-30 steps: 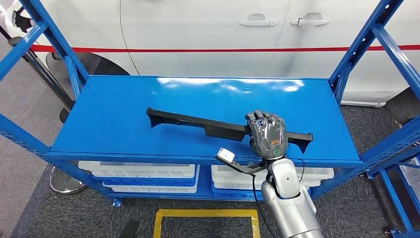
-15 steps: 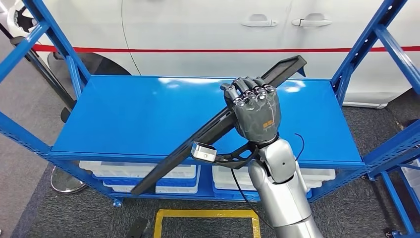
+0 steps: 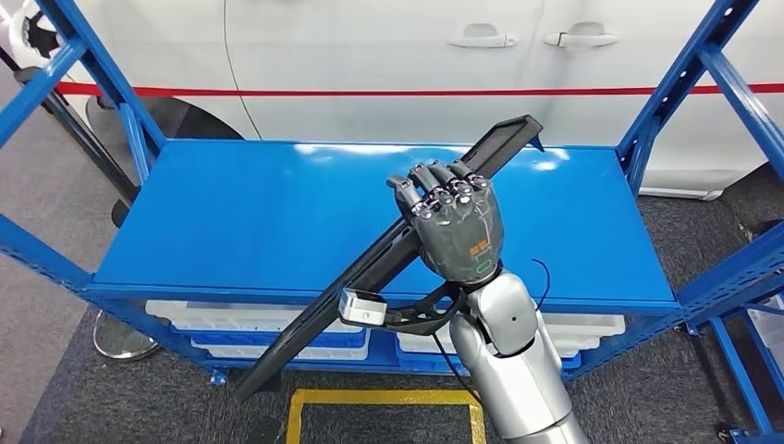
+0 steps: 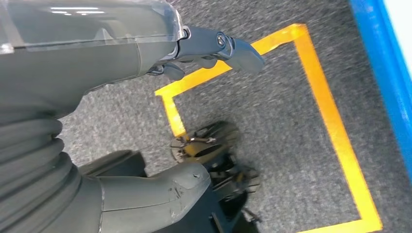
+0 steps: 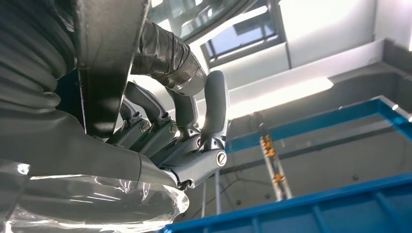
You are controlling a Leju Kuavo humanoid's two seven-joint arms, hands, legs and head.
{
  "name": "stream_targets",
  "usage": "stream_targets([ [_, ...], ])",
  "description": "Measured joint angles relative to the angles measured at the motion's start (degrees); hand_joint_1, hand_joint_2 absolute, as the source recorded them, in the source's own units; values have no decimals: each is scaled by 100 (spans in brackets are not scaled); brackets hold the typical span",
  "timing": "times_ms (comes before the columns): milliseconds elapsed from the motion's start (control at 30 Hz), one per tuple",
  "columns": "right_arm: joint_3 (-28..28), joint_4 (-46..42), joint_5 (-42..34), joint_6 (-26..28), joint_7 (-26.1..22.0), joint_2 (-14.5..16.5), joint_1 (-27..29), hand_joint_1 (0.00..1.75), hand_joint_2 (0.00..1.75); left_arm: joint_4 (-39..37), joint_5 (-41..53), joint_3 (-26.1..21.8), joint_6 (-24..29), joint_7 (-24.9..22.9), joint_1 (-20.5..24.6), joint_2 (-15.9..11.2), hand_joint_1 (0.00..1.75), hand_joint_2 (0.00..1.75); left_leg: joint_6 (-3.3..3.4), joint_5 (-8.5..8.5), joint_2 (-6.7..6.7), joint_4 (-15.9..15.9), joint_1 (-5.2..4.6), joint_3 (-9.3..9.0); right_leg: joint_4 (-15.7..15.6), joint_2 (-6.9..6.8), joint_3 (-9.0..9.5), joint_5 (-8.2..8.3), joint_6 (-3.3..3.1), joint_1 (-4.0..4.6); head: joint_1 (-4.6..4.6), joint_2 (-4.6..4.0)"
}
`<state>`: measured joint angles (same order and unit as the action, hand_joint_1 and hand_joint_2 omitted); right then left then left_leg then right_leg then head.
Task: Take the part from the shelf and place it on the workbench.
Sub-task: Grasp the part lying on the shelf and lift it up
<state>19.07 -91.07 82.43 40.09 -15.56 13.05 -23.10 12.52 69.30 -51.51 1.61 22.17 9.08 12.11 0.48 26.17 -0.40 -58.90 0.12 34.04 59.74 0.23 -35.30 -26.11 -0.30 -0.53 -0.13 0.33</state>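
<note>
One long black trim part (image 3: 388,252) sits gripped nearer its upper end in the right hand (image 3: 455,227), lifted above the blue shelf (image 3: 231,208). Its long axis slants diagonally, extending far beyond the hand both ways. Left hand (image 4: 214,46) hangs empty, fingers loosely apart.

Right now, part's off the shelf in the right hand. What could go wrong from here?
1. The right hand grips the long black part nearer its upper end, tilted steeply; it may pivot or slip in the grasp.
2. Its upper end points toward the white car behind the shelf and could strike the door when swung.
3. Its lower end hangs below the shelf's front edge and could catch there when the robot turns.
</note>
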Motion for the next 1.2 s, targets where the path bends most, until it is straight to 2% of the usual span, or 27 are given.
stream_targets([
  [67, 69, 0, -77, 0, -39, 0, 89, 175, 175, 0, -23, -1, -47, -47, -24, 29, 0, 175, 71, -38, 2, 54, 28, -20, 27, -4, -10, -40, 56, 2, 0, 0],
  [100, 104, 0, -121, 0, -69, 1, 126, 175, 175, 0, -28, -1, -58, -77, -24, 48, 0, 175, 111, -58, 7, 87, 41, -34, 154, -4, -63, -133, 79, 4, 1, 0],
  [133, 136, -1, -172, 0, -110, 1, 166, 175, 175, 0, -29, -1, -63, -104, -18, 68, 0, 175, 143, -73, 11, 114, 53, -46, 400, -5, -172, -286, 98, 4, 2, 0],
  [200, 177, 3, -295, 0, -225, 2, 270, 175, 175, 0, -29, 0, -73, -141, -4, 93, 0, 175, 173, -73, 14, 116, 43, -47, 1117, -5, -504, -632, 117, -2, 2, 0],
  [233, 189, 10, -376, 0, -315, 4, 333, 175, 175, 0, -32, 0, -71, -163, -1, 99, 0, 175, 176, -69, 13, 110, 41, -46, 1411, -5, -646, -724, 125, -7, 2, 0],
  [267, 194, 17, -465, 0, -426, 14, 395, 175, 175, 0, -36, -1, -64, -194, 0, 102, 0, 175, 178, -64, 11, 102, 41, -46, 1528, -6, -707, -710, 128, -13, 1, 0],
  [300, 199, 24, -564, 0, -553, 37, 448, 175, 175, 0, -49, -1, -52, -229, 3, 103, 0, 175, 175, -55, 8, 87, 41, -47, 1431, -8, -665, -593, 126, -20, 2, 0],
  [367, 217, 31, -788, 0, -815, 118, 526, 175, 175, 0, -90, -1, -35, -294, 17, 107, 0, 175, 151, -22, 4, 42, 42, -47, 759, -14, -341, -229, 101, -26, 2, 0],
  [400, 235, 37, -904, 0, -930, 171, 555, 175, 175, 0, -114, -1, -30, -317, 28, 108, 0, 175, 125, 2, 2, 5, 27, -38, 415, -17, -174, -110, 83, -21, 1, 0],
  [467, 269, 54, -1085, 0, -1085, 259, 620, 175, 175, 0, -142, -2, -20, -348, 45, 109, 0, 175, 67, 28, 2, -30, 8, -20, 84, -14, -19, -54, 47, -5, 0, 0],
  [533, 297, 71, -1157, 0, -1155, 321, 675, 175, 175, 0, -147, -3, -6, -363, 53, 108, 0, 175, 8, 34, 3, -24, 9, -18, 60, -6, -10, -46, 0, 0, 1, 0],
  [600, 315, 79, -1166, 0, -1181, 375, 696, 175, 175, 0, -148, -3, 2, -369, 57, 108, 0, 175, -57, 145, 6, -152, 25, 28, 23, -12, 7, -24, -65, -16, 0, 0],
  [633, 322, 81, -1167, -1, -1185, 402, 700, 175, 175, 0, -148, -3, 3, -370, 58, 108, 0, 175, -89, 282, 8, -361, 35, 117, 6, -19, 15, -15, -93, -27, -1, 0],
  [700, 334, 95, -1171, -2, -1187, 439, 714, 175, 175, 0, -149, -3, 3, -372, 55, 109, 0, 175, -143, 623, 9, -1037, 52, 418, 2, -28, 16, -15, -124, -23, -2, 0],
  [733, 339, 107, -1188, -2, -1196, 444, 725, 175, 175, 0, -152, -3, 3, -377, 51, 109, 0, 175, -161, 733, 9, -1347, 58, 559, 5, -30, 16, -16, -129, -20, -2, 0],
  [767, 344, 120, -1227, -2, -1220, 446, 740, 175, 175, 0, -165, -4, 3, -390, 46, 108, 0, 175, -172, 748, 9, -1505, 60, 630, 11, -31, 16, -16, -131, -18, -2, 0],
  [800, 353, 133, -1287, -2, -1256, 448, 754, 175, 175, 0, -185, -7, 3, -406, 43, 108, 0, 175, -174, 662, 10, -1458, 61, 602, 20, -30, 16, -16, -132, -17, -2, 0],
  [833, 369, 145, -1359, -2, -1305, 456, 767, 175, 175, 0, -212, -10, -2, -424, 43, 105, 0, 175, -165, 497, 10, -1205, 62, 472, 29, -27, 17, -16, -131, -17, -2, 0],
  [867, 394, 155, -1425, -2, -1350, 465, 778, 175, 175, 0, -240, -14, -10, -440, 46, 101, 0, 175, -144, 308, 9, -826, 61, 281, 39, -24, 18, -16, -129, -17, -2, 0],
  [933, 461, 171, -1515, -2, -1421, 482, 790, 175, 175, 0, -276, -28, -38, -456, 55, 89, 0, 175, -88, 87, 1, -200, 35, -29, 53, -17, 3, -5, -99, -1, -1, 0],
  [967, 490, 181, -1541, -2, -1444, 484, 791, 175, 175, 0, -284, -35, -52, -461, 55, 85, 0, 175, -59, 55, -4, -58, 21, -88, 53, -16, -8, 8, -73, 4, 0, 0],
  [1067, 521, 225, -1573, -2, -1433, 485, 787, 175, 175, 0, -279, -43, -101, -484, 34, 78, 0, 175, 32, -10, -4, 20, 18, -81, 37, -15, -21, 41, 30, 2, 0, 0],
  [1100, 522, 242, -1574, -2, -1389, 485, 777, 175, 175, 0, -264, -43, -122, -495, 35, 78, 0, 175, 74, -52, 5, 60, 31, -75, 90, -15, -42, -35, 59, 5, 2, 0],
  [1133, 521, 261, -1566, -2, -1330, 483, 756, 175, 175, 0, -244, -42, -147, -506, 42, 79, 0, 175, 120, -99, 15, 99, 43, -58, 250, -14, -100, -195, 81, 9, 3, 0],
  [1200, 510, 311, -1539, -2, -1186, 478, 686, 175, 175, 0, -209, -39, -191, -531, 59, 82, 0, 175, 180, -172, 36, 116, 43, 19, 869, -16, -318, -674, 107, 9, 6, 0],
])
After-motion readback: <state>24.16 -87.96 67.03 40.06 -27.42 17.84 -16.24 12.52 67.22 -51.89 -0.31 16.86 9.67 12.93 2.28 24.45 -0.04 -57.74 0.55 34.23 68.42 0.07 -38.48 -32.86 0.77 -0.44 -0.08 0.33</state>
